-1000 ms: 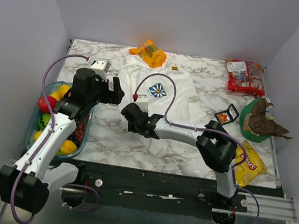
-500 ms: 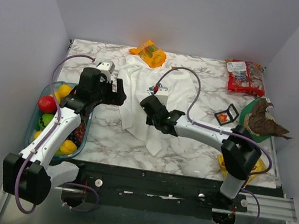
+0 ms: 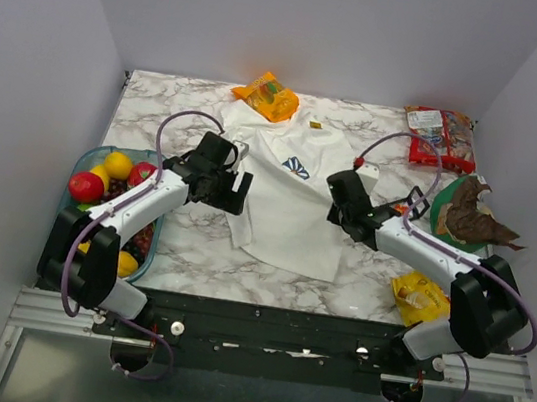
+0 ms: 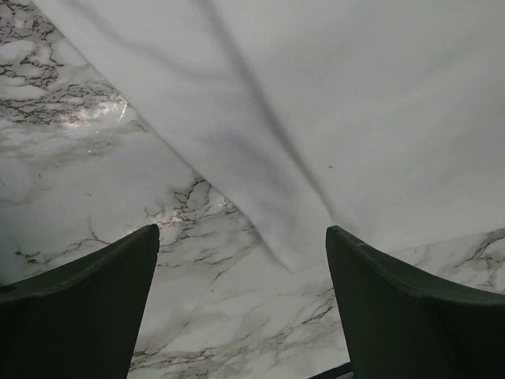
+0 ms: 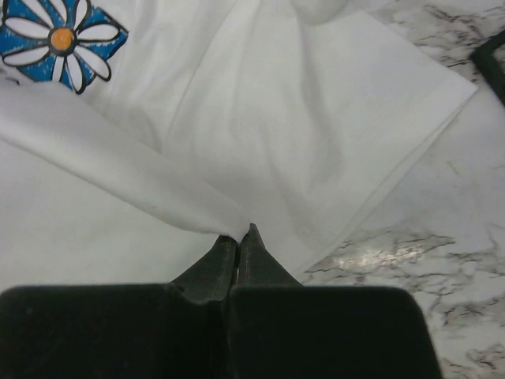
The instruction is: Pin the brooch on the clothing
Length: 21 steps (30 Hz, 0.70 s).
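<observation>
The clothing, a white T-shirt [image 3: 286,219], lies rumpled on the marble table, its blue-and-white daisy print [image 3: 296,167] facing up. My right gripper [image 3: 339,200] is at the shirt's right side, shut on a raised fold of the cloth [image 5: 197,205]; the daisy print [image 5: 61,39] shows to its upper left. My left gripper [image 3: 235,191] hangs open over the shirt's lower left edge [image 4: 300,245], with marble and a cloth corner between its fingers [image 4: 95,276]. The orange brooch shows in the small black box; the right arm covers part of the box [image 3: 416,197].
A bin of fruit [image 3: 73,172] stands at the left edge. An orange snack bag [image 3: 267,95] and a small tag [image 3: 314,124] lie behind the shirt. At the right are a red candy bag [image 3: 438,135], a green plate with a brown figure [image 3: 468,219] and a yellow chip bag [image 3: 416,294].
My right gripper has shut on the shirt and pulled it to the right across the table. The left arm has swung right to the shirt's left edge, still open.
</observation>
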Each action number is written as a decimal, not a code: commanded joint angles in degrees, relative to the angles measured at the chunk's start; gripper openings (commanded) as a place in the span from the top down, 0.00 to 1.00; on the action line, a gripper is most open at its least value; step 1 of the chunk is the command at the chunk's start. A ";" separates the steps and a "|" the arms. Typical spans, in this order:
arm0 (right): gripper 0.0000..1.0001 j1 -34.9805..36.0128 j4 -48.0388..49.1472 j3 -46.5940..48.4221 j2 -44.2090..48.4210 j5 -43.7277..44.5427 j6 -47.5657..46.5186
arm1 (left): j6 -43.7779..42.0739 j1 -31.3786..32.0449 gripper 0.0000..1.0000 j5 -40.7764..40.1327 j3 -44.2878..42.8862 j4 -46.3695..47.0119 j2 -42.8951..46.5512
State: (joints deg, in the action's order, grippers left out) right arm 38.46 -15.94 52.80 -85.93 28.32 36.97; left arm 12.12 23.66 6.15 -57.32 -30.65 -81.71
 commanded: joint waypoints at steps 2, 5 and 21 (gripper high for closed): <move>0.99 -6.37 2.41 -3.05 4.72 0.69 -4.62 | -2.19 0.51 0.13 -4.31 -1.48 -2.83 -2.39; 0.99 -9.19 2.94 -3.92 5.69 -0.45 -6.12 | -2.36 0.51 0.19 -2.73 -1.83 -3.36 -5.29; 0.20 7.92 3.19 -10.34 21.50 -4.48 -13.68 | 0.01 -0.10 0.17 -6.15 1.67 5.60 8.48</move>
State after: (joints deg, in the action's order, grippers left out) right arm 38.65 -14.37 43.51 -69.38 24.03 26.39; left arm 10.94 24.08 4.67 -57.95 -31.31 -84.60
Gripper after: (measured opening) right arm 0.791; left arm 0.797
